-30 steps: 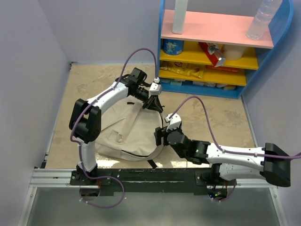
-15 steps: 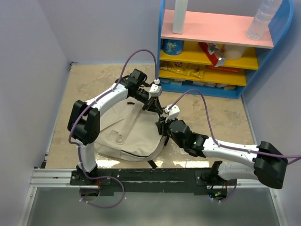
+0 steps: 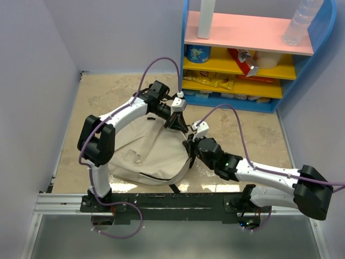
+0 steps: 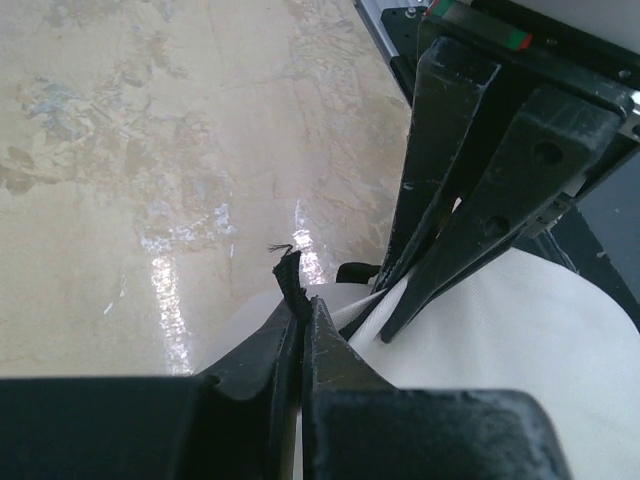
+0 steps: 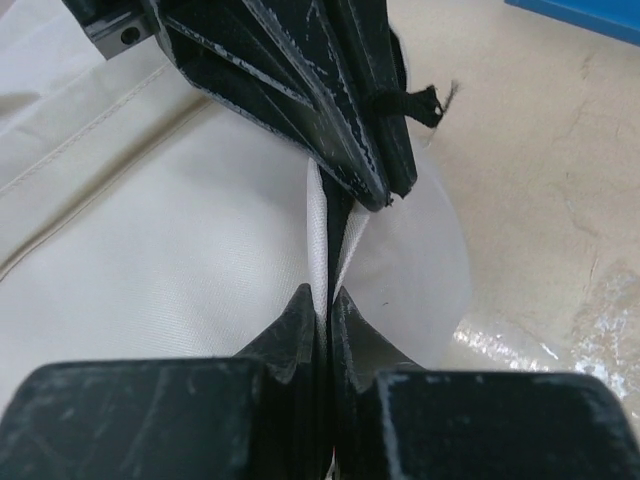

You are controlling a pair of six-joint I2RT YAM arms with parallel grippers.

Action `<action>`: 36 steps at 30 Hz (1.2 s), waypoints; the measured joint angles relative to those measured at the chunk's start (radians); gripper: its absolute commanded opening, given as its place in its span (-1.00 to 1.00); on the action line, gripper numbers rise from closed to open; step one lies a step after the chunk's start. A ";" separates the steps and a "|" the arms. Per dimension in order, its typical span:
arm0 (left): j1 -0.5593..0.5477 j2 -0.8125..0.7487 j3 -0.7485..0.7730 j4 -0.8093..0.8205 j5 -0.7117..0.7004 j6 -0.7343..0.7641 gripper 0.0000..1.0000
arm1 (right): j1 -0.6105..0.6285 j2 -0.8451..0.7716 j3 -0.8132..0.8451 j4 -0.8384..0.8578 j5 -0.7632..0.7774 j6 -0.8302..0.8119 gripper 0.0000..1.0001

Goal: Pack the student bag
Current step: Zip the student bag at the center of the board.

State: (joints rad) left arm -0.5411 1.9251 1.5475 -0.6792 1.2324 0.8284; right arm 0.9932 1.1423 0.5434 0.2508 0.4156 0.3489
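Note:
The student bag (image 3: 148, 154) is a beige canvas backpack lying on the table between the two arms. At its far right corner my left gripper (image 3: 177, 122) is shut on a short black strap tab (image 4: 288, 274) of the bag, whose frayed end sticks out past the tips (image 4: 300, 306). Just below it, my right gripper (image 3: 190, 144) is shut on a raised fold of the bag's cream fabric (image 5: 322, 215) with a dark line down its middle. In the right wrist view the pinch (image 5: 330, 297) sits directly under the left fingers (image 5: 330, 100). The bag's inside is hidden.
A blue shelf unit (image 3: 245, 67) with pink and yellow boards stands at the back right, holding a clear bottle (image 3: 302, 21), a white container (image 3: 205, 19) and snack packs. Grey walls close the left and back. A metal rail (image 3: 161, 202) runs along the near edge.
My right arm reached forward to the bag's right edge and its jaws went from open to shut on the fabric fold. The left gripper kept its hold and place.

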 measured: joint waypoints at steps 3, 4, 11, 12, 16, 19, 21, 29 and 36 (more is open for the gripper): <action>-0.005 -0.003 -0.018 0.048 0.013 -0.042 -0.94 | 0.000 -0.072 -0.040 -0.020 -0.016 0.026 -1.00; -0.006 -0.003 -0.022 0.063 0.014 -0.053 -0.93 | 0.000 -0.100 -0.056 -0.027 -0.018 0.035 -1.00; -0.014 -0.003 -0.024 0.142 -0.003 -0.138 -0.95 | 0.002 -0.243 -0.161 -0.040 -0.037 0.144 -1.00; -0.014 -0.003 -0.024 0.148 -0.005 -0.148 -0.95 | 0.005 -0.248 -0.167 -0.039 -0.033 0.159 -1.00; -0.016 -0.003 -0.024 0.167 -0.032 -0.177 -0.98 | 0.050 -0.269 -0.173 -0.056 0.022 0.201 -1.00; -0.016 -0.003 -0.024 0.187 -0.100 -0.206 -0.97 | 0.087 -0.278 -0.163 -0.106 0.093 0.237 -1.00; -0.013 -0.003 -0.034 0.220 -0.130 -0.241 -0.97 | 0.104 -0.280 -0.148 -0.143 0.136 0.267 -1.00; 0.037 -0.002 -0.083 0.329 -0.173 -0.391 -0.98 | 0.172 -0.251 -0.090 -0.266 0.276 0.377 -0.99; 0.040 -0.002 -0.106 0.387 -0.246 -0.422 -0.96 | 0.183 -0.240 -0.034 -0.347 0.269 0.355 0.57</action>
State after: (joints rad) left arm -0.5007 1.9232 1.4414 -0.2920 0.9863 0.4065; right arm 1.1767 0.9024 0.5098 -0.0959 0.6849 0.7036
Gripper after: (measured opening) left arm 0.059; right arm 0.362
